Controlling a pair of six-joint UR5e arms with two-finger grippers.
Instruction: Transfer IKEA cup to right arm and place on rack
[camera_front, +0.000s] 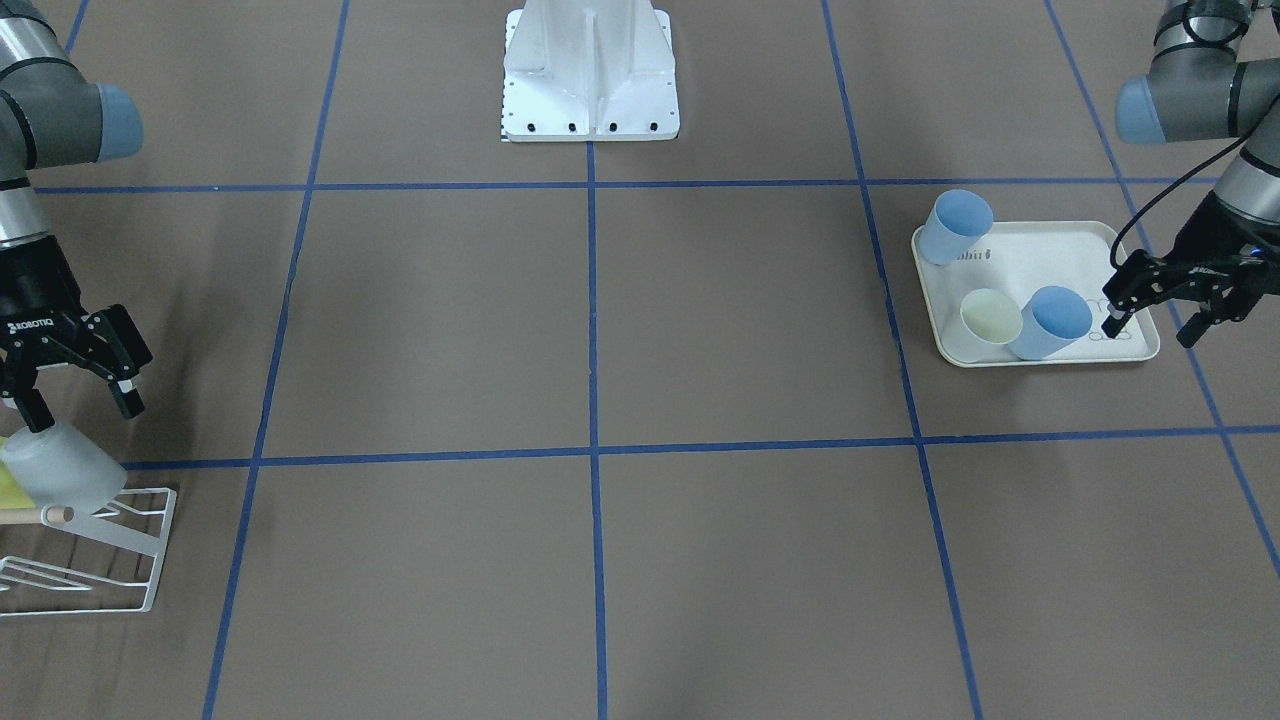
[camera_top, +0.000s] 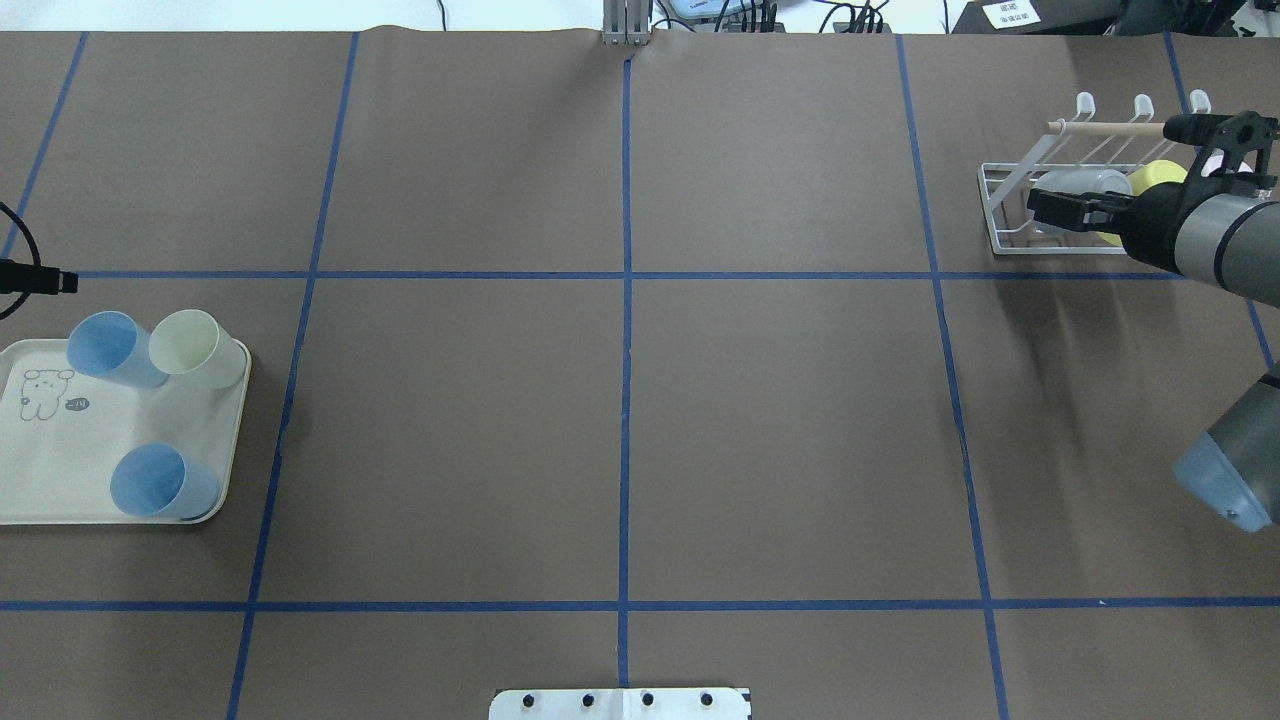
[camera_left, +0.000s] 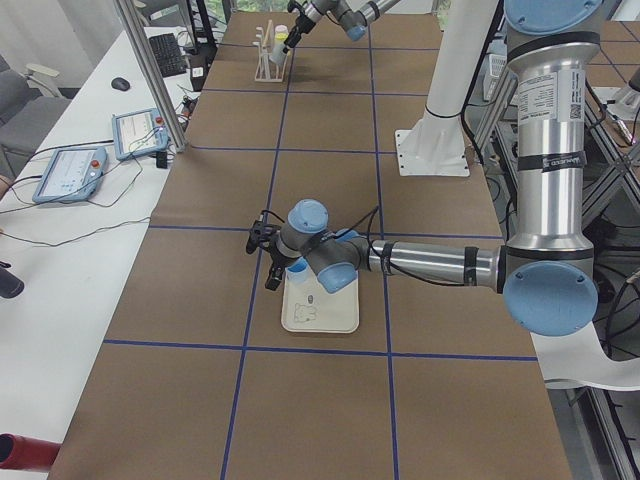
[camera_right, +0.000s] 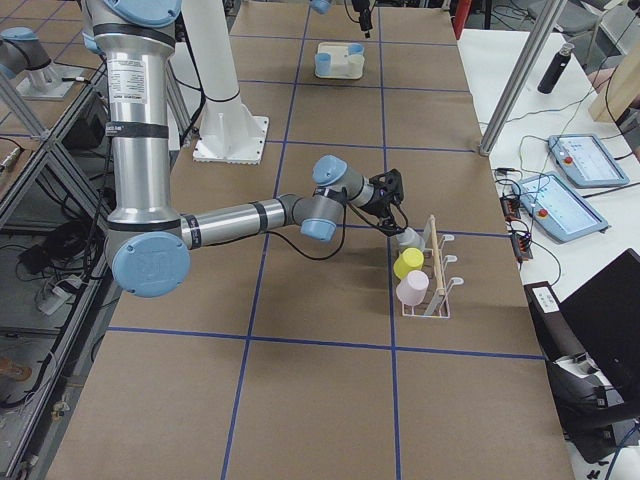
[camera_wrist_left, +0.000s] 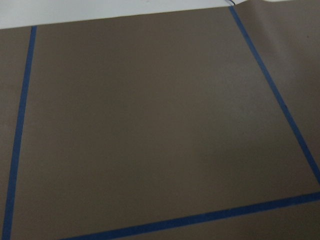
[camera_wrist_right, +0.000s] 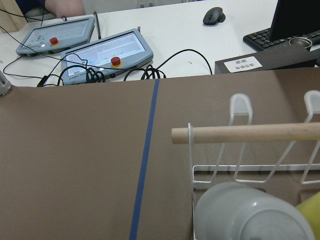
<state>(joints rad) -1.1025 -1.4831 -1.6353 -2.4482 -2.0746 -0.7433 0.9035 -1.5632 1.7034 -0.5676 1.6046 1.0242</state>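
Grey cup (camera_front: 62, 466) lay tilted on rack (camera_front: 150, 560), base up toward right gripper (camera_front: 78, 398), jaws spread, empty. Three cups on rack; three on tray (camera_front: 1080, 240). Left gripper (camera_front: 1150, 328) jaws spread.

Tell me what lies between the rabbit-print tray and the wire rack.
Between tray and rack, only bare brown paper crossed by blue tape lines; the overhead view shows it.

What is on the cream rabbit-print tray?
Three plastic cups: one pale blue cup beside a pale yellow cup, a second blue cup apart. The surface of the cream tray beneath them is hidden.
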